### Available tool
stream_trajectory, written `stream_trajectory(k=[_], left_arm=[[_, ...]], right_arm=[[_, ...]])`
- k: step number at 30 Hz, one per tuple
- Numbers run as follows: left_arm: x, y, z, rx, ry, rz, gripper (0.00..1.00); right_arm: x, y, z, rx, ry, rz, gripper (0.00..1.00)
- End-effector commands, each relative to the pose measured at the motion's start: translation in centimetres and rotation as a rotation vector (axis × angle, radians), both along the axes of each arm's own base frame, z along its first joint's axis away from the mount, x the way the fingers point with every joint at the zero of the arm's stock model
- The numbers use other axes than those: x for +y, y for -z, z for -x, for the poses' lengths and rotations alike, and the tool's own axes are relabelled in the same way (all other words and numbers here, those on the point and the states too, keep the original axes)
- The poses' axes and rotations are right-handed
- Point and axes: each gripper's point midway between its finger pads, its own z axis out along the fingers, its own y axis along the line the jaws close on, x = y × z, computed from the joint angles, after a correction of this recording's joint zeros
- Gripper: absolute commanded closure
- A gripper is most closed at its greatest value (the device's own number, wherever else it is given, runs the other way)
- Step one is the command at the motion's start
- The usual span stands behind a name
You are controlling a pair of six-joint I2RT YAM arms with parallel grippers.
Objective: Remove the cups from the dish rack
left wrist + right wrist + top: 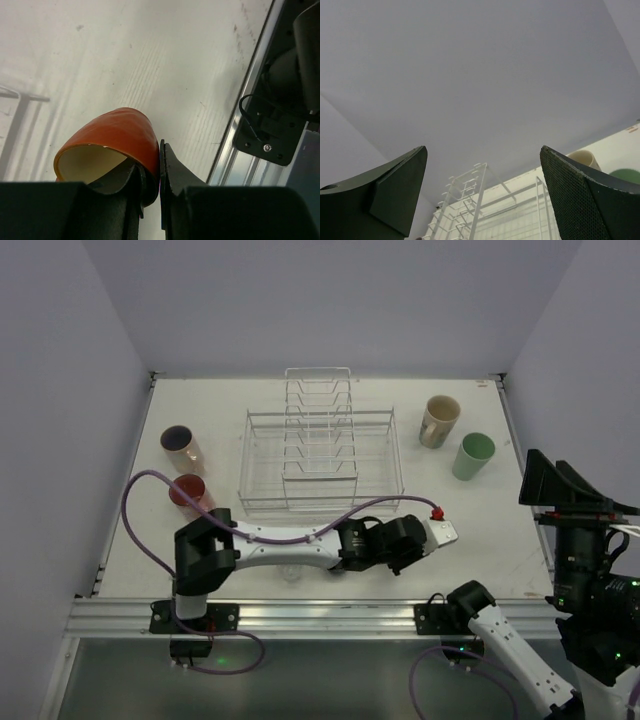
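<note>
The wire dish rack [320,455] stands at mid-table, with no cup showing in it; it also shows in the right wrist view [480,210]. My left gripper [445,531] reaches right across the front and is shut on the wall of a small orange-red mug [115,132], low over the table; from above the mug [436,512] is hidden under the gripper. A cream mug [439,421] and a mint-green tumbler [473,456] stand right of the rack. Two pink tumblers [182,446] [188,492] stand to its left. My right gripper [482,148] is open, empty and raised at the far right [543,483].
A small clear glass [290,573] seems to stand by the left arm near the front edge. The metal front rail [240,130] runs close to the held mug. Walls enclose the table on three sides.
</note>
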Motion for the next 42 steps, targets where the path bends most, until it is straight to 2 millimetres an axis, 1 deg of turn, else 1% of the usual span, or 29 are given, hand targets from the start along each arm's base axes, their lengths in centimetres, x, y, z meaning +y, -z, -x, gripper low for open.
stream_trajectory(k=[1, 2, 3, 4, 6, 7, 8, 9, 15, 16, 17, 18, 20, 22, 23, 25, 26, 28, 32, 34, 35, 38, 39, 40, 42], left_arm=[[-2.1, -1.3, 0.2, 0.022, 0.006, 0.01, 1.0], [-2.1, -0.6, 0.1, 0.024, -0.001, -0.017, 1.0], [-2.5, 0.5, -0.1, 0.03, -0.006, -0.048, 1.0], [-2.1, 1.4, 0.1, 0.041, -0.006, -0.089, 1.0], [-2.2, 2.9, 0.0, 0.052, -0.011, -0.133, 1.0], [-2.0, 3.5, 0.2, 0.063, -0.007, -0.156, 1.0], [-2.2, 3.5, 0.3, 0.067, -0.003, -0.159, 1.0], [-2.1, 4.4, 0.3, 0.074, -0.004, -0.182, 1.0], [-2.0, 6.1, 0.7, 0.108, 0.004, -0.25, 1.0], [-1.7, 6.4, 0.7, 0.109, 0.004, -0.27, 1.0], [-1.8, 6.4, 0.6, 0.107, 0.002, -0.274, 1.0], [-1.6, 7.1, 0.6, 0.108, 0.001, -0.295, 1.0], [-1.5, 7.4, 0.5, 0.106, 0.003, -0.312, 1.0], [-1.2, 8.2, 0.6, 0.109, 0.009, -0.348, 1.0], [-1.5, 8.3, 0.5, 0.105, 0.01, -0.353, 1.0], [-1.1, 8.6, 0.3, 0.097, 0.013, -0.388, 1.0], [-1.4, 8.2, 0.1, 0.09, 0.013, -0.384, 1.0], [-1.2, 8.6, -0.1, 0.084, 0.012, -0.407, 1.0], [-1.1, 8.4, -0.6, 0.069, -0.001, -0.421, 0.99], [-0.9, 8.2, -0.8, 0.06, -0.008, -0.426, 0.91], [-1.1, 7.9, -0.9, 0.055, -0.011, -0.421, 0.84], [-1.2, 7.2, -1.3, 0.036, -0.019, -0.415, 0.72], [-1.2, 7.0, -1.4, 0.032, -0.024, -0.415, 0.7], [-1.3, 6.8, -1.4, 0.031, -0.024, -0.411, 0.66], [-1.5, 6.6, -1.6, 0.027, -0.027, -0.406, 0.63]], right_arm=[[0.1, 1.2, -0.3, 0.042, 0.007, 0.049, 0.04], [0.2, 1.6, -0.5, 0.049, 0.006, 0.052, 0.04], [0.2, 1.6, -0.4, 0.048, 0.005, 0.05, 0.04], [0.3, 1.8, -0.4, 0.049, 0.002, 0.05, 0.04], [0.3, 2.1, -0.4, 0.05, 0.003, 0.049, 0.04], [0.3, 2.1, -0.4, 0.05, 0.001, 0.048, 0.04], [0.4, 2.3, -0.6, 0.055, 0.002, 0.049, 0.04], [0.5, 2.4, -0.6, 0.056, -0.003, 0.051, 0.04], [0.6, 3.0, -0.8, 0.066, -0.005, 0.055, 0.04], [0.6, 3.1, -0.9, 0.069, -0.003, 0.057, 0.04], [0.6, 3.2, -0.9, 0.071, -0.001, 0.056, 0.04], [0.6, 3.2, -0.9, 0.069, -0.003, 0.054, 0.04], [0.7, 3.5, -1.0, 0.074, -0.007, 0.055, 0.04], [0.8, 3.6, -1.1, 0.076, -0.01, 0.058, 0.04], [0.9, 3.6, -1.1, 0.077, -0.012, 0.058, 0.04], [1.1, 3.6, -1.1, 0.075, -0.025, 0.057, 0.04], [1.3, 3.7, -1.3, 0.078, -0.03, 0.058, 0.04], [1.6, 3.9, -1.5, 0.085, -0.041, 0.062, 0.03], [2.0, 4.2, -1.8, 0.094, -0.053, 0.066, 0.03], [2.1, 4.2, -1.8, 0.093, -0.058, 0.065, 0.03], [2.1, 4.1, -1.7, 0.087, -0.062, 0.064, 0.03], [2.2, 3.9, -1.6, 0.083, -0.072, 0.064, 0.03], [2.2, 3.9, -1.5, 0.081, -0.071, 0.065, 0.03], [2.2, 3.9, -1.5, 0.081, -0.072, 0.066, 0.03], [2.3, 3.9, -1.5, 0.079, -0.076, 0.068, 0.03]])
